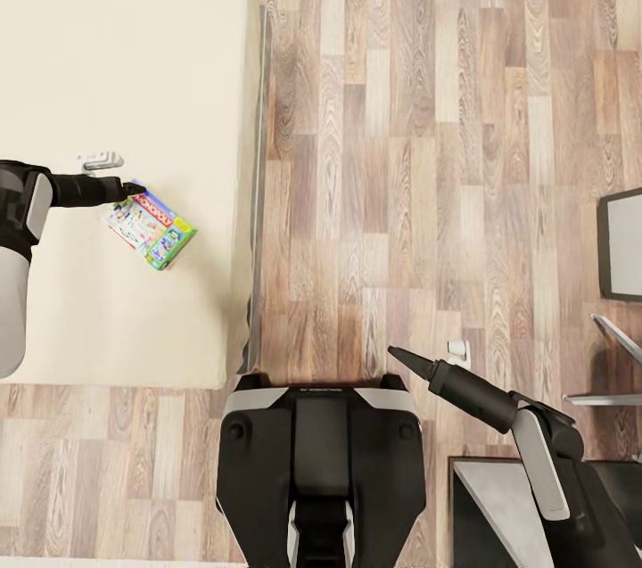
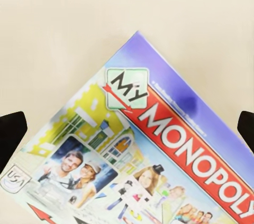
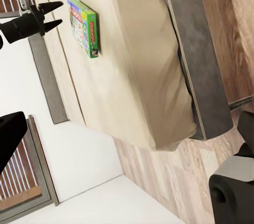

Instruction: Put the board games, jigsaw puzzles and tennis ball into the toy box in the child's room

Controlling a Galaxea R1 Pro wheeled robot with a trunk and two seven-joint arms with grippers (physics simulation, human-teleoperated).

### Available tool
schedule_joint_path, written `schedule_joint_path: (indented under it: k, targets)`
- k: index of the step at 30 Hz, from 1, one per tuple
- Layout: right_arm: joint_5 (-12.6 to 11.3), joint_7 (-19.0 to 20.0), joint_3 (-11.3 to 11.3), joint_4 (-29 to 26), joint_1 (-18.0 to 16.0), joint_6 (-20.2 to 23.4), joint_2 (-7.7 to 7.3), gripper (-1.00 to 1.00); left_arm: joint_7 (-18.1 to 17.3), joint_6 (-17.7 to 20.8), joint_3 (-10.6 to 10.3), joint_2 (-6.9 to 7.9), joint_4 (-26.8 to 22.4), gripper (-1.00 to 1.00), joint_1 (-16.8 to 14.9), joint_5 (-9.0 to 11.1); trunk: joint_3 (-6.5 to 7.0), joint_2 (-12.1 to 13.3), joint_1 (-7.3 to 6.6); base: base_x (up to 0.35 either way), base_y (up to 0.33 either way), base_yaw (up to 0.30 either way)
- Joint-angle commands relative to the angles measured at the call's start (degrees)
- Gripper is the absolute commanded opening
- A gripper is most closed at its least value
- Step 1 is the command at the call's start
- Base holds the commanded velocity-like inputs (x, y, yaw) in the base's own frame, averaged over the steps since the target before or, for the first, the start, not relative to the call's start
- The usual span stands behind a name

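Note:
One board game, a flat box with a colourful "My Monopoly" cover, lies flat on the beige bed near its right side. My left gripper hovers just at the box's upper-left corner, open. In the left wrist view the board game lies close beneath, with my black fingertips wide apart at either side. The right wrist view shows the same board game on the bed, with the left gripper spread open beside it. My right gripper hangs open over the floor, empty.
Wood-plank floor stretches right of the bed's grey side rail. My own dark base sits at the bed's near corner. A dark-framed grey panel and grey slabs stand at the right edge.

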Motion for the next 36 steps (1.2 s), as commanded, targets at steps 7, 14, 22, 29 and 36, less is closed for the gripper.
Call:
schedule_joint_path:
  k: [7, 14, 22, 29, 36]
  targets:
    - [-0.2, 0.1, 0.0, 0.0, 0.0, 0.4, -0.01, 1.00, -0.6, 0.2, 0.2, -0.01, 0.0, 1.00, 0.0, -0.6, -0.68, -0.1, 0.03, 0.000, 0.000, 0.000]
    - [-0.2, 0.1, 0.0, 0.0, 0.0, 0.4, -0.01, 1.00, -0.6, 0.1, 0.1, 0.05, 0.0, 1.00, 0.0, -0.5, -1.33, -0.1, 0.03, 0.000, 0.000, 0.000]
    - [-0.2, 0.1, 0.0, 0.0, 0.0, 0.4, -0.01, 1.00, -0.6, 0.1, 0.2, 0.11, 0.0, 1.00, 0.0, -0.5, -1.91, -0.1, 0.03, 0.000, 0.000, 0.000]
    - [-0.2, 0.1, 0.0, 0.0, 0.0, 0.4, -0.01, 1.00, -0.8, 0.1, 0.2, 0.20, 0.0, 1.00, 0.0, -0.4, -2.00, -0.1, 0.03, 0.000, 0.000, 0.000]
    - [-0.2, 0.1, -0.1, 0.0, 0.0, 0.4, -0.01, 1.00, -1.1, 0.2, 0.2, 0.21, 0.0, 1.00, 0.0, -0.4, -2.00, -0.1, 0.03, 0.000, 0.000, 0.000]
